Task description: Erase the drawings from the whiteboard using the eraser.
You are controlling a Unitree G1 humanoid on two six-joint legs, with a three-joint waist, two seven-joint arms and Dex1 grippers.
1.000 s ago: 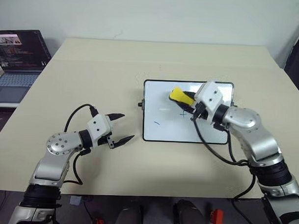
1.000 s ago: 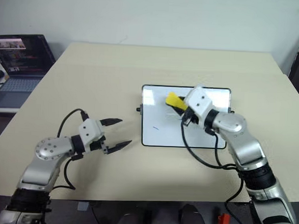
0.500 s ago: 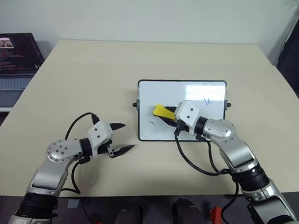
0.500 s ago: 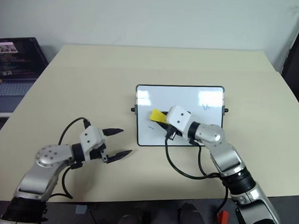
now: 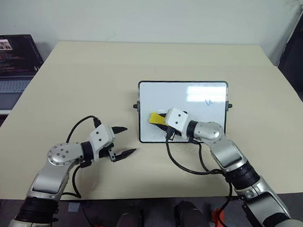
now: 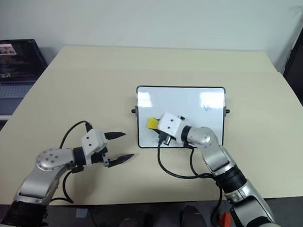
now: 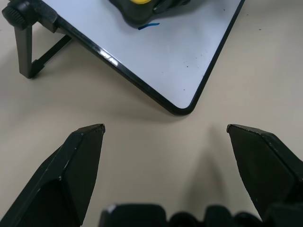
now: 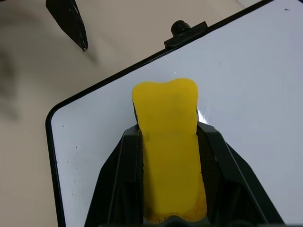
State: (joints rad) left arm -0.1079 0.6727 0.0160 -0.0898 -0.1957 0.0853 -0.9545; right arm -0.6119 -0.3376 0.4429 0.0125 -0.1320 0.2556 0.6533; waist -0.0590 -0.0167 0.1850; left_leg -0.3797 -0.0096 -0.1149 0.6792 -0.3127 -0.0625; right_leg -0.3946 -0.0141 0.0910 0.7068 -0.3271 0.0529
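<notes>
Whiteboard point(image 5: 184, 102) is lying on the beige table point(image 5: 93, 76), slightly right of centre. The right gripper point(image 5: 163, 121) is clamping the yellow eraser point(image 5: 156, 118) tight between its black fingers point(image 8: 118, 175) and pressing it onto the board's lower left area. A short blue dash point(image 7: 148, 26) is sitting just beside the eraser; a "u"-like squiggle point(image 5: 209, 102) is showing near the board's upper right. The left gripper point(image 5: 124, 141) is hovering over bare table near the board's lower left corner, jaws spread wide, holding nothing. A laptop point(image 5: 14, 59) is sitting beyond the table's left edge.

beige table point(image 5: 93, 81) — laptop point(image 5: 14, 56) beside — pale wall point(image 5: 145, 16).
</notes>
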